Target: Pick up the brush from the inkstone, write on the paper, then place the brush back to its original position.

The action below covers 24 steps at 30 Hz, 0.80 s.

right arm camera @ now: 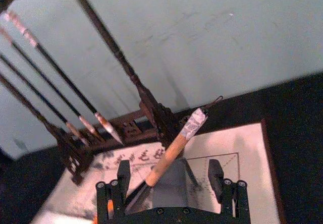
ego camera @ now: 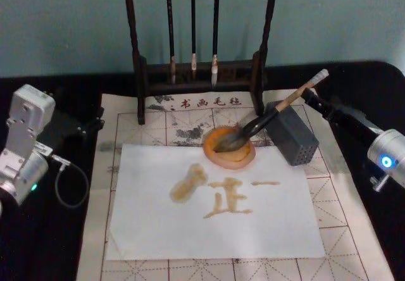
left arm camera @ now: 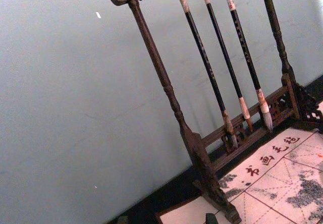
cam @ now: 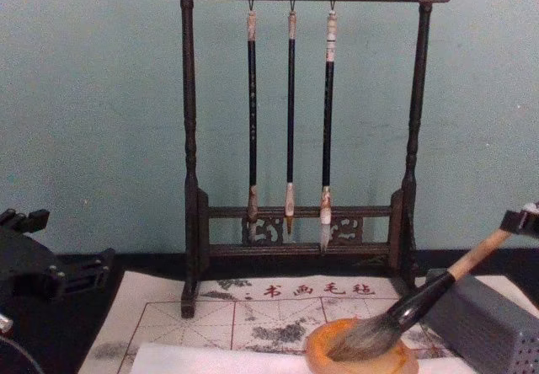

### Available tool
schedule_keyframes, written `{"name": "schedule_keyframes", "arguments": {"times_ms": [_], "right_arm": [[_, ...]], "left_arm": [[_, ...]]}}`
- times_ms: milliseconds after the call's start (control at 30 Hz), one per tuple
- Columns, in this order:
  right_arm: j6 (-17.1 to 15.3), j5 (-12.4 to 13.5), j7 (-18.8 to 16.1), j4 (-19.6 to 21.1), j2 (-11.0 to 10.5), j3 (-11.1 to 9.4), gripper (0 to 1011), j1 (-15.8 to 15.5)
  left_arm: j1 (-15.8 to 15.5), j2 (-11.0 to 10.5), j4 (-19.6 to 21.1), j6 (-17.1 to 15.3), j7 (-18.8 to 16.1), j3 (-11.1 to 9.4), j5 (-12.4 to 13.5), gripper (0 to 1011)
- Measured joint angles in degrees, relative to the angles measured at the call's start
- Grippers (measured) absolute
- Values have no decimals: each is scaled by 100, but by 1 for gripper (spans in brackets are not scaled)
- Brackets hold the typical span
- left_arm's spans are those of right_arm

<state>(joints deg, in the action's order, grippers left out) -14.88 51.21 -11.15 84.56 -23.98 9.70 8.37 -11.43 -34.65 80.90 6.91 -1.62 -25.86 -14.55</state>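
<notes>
The light is soft and even. The paper point(ego camera: 215, 199) in front of the rack point(ego camera: 199, 73) is the brightest spot. The black table point(ego camera: 57, 249) beside the rack looks very dark. Behind the rack, the wall point(right arm camera: 212, 42) shows several faint grey shadows.

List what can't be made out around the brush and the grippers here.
1. Contact: in the right wrist view the right gripper stands open around the brush. Its body hides the tuft end, so touch is unclear.
2. The paper and inkstone are cut off by the chest view's bottom edge.
3. The left gripper, parked at left in the head view, has its outline lost against the black cloth.
</notes>
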Motion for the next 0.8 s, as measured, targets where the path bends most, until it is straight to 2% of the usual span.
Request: {"name": "schedule_keyframes", "arguments": {"times_ms": [233, 267, 400, 567, 800], "right_arm": [[-350, 719, 264, -142, 293, -185, 1002, 151], [-350, 719, 264, -142, 293, -185, 1000, 151], [-512, 1060, 492, -209, 461, -238, 1000, 233], [-615, 1327, 779, -286, 629, -252, 1000, 334], [-642, 1502, 1042, -466, 753, -208, 1000, 507]], "left_arm": [[0, 0, 0, 0, 0, 0, 0, 1001], [0, 0, 0, 0, 0, 0, 0, 1001], [0, 0, 0, 0, 0, 0, 0, 1001], [0, 0, 0, 0, 0, 0, 0, 1001], [0, 0, 0, 0, 0, 0, 0, 1001]]}}
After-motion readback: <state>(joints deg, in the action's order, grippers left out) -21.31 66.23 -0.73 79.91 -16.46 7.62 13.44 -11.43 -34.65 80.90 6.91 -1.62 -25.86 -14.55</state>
